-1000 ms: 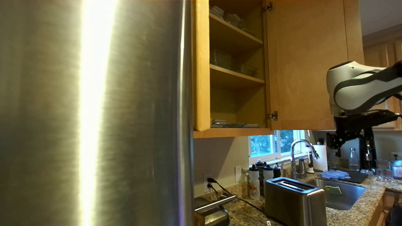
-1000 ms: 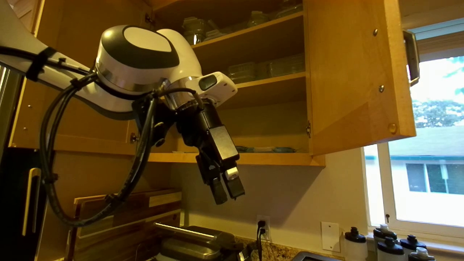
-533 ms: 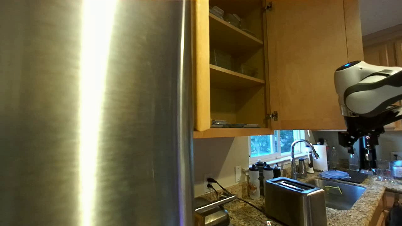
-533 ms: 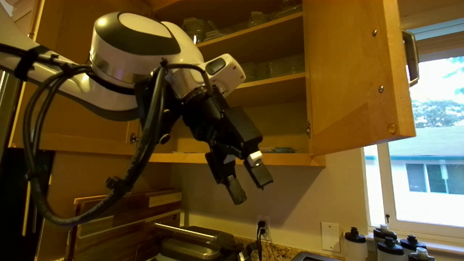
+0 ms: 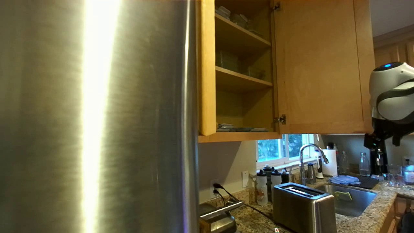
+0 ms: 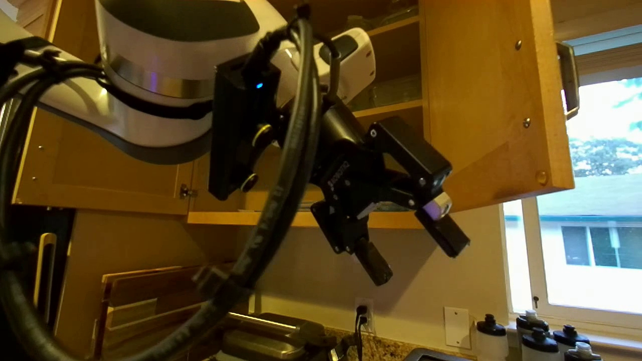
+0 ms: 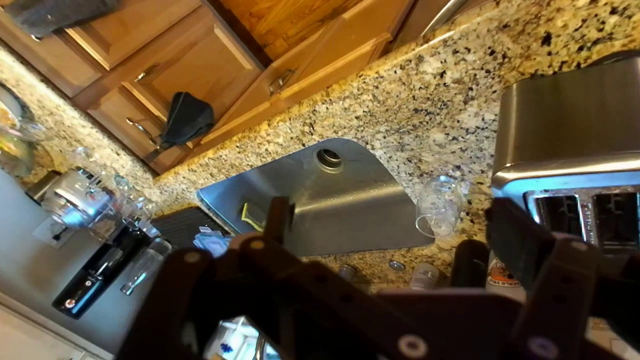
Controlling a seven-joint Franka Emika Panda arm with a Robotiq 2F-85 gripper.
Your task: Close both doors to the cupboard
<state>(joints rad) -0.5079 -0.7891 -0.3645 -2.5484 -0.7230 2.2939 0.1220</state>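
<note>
The honey-wood cupboard (image 5: 242,77) stands open with its shelves showing; its bottom edge (image 6: 281,219) is in an exterior view too. One door (image 5: 317,71) stands wide open, also seen at the right with its handle (image 6: 481,100). The other door (image 6: 110,180) is swung open at the left, partly behind the arm; its edge shows beside the fridge (image 5: 207,71). My gripper (image 6: 420,263) is open and empty, in front of the cupboard around its bottom edge; it also shows at the far right (image 5: 382,142). In the wrist view its fingers (image 7: 392,207) are wide apart. Neither cupboard door shows there.
A steel fridge (image 5: 129,129) fills much of an exterior view. A toaster (image 5: 304,207), bottles (image 6: 541,346) and a grill (image 6: 271,341) stand on the counter below. The wrist view shows a sink (image 7: 350,215) and a glass (image 7: 440,205). Cables (image 6: 281,190) loop from the arm.
The arm has moved away from the fridge, rightward in both exterior views, looming larger in one. The wrist has turned, and the fingers are still wide apart. The doors have not moved.
</note>
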